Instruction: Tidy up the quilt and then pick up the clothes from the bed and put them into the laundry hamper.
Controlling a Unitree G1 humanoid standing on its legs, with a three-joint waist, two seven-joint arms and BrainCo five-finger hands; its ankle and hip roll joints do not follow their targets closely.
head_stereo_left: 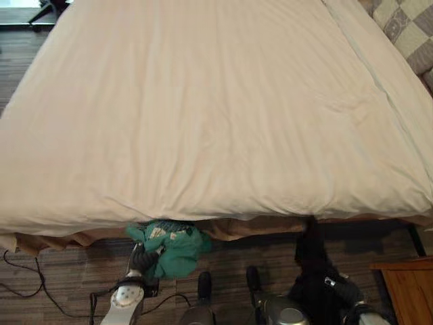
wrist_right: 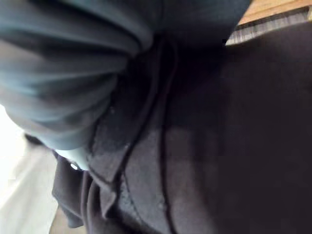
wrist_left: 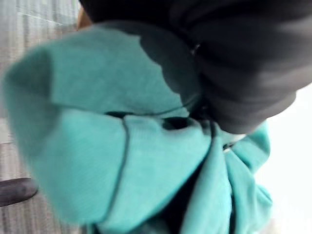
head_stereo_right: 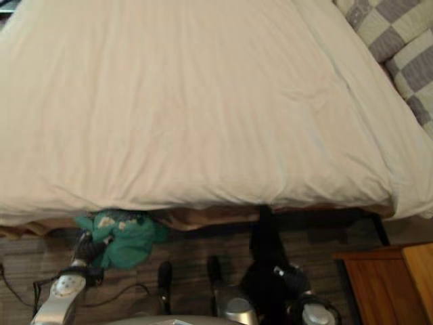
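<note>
Quilt [head_stereo_left: 203, 115]: cream, spread smooth over the bed, fills upper and centre of frame; near edge hangs over the bed's front side.
Green garment [head_stereo_left: 172, 247]: teal, bunched, lower left of frame, just below quilt's front edge, off the bed, above the floor [head_stereo_left: 61, 277].
Left robot hand [head_stereo_left: 141, 259]: lower left, dark cover pressed into the green garment; cloth wraps round it in left wrist view, so fingers look clamped on the garment.
Black garment [head_stereo_left: 312, 267]: dark cloth, lower right of frame, held up by the right hand in front of the bed.
Right robot hand [head_stereo_right: 292, 279]: lower right, buried in the black garment; fingers hidden by cloth, can't tell if apart or closed.
Checked pillows [head_stereo_left: 406, 30]: grey-and-cream squares, upper right corner, beside quilt.
Wooden furniture [head_stereo_left: 409, 291]: brown, lower right corner, near right arm.
</note>
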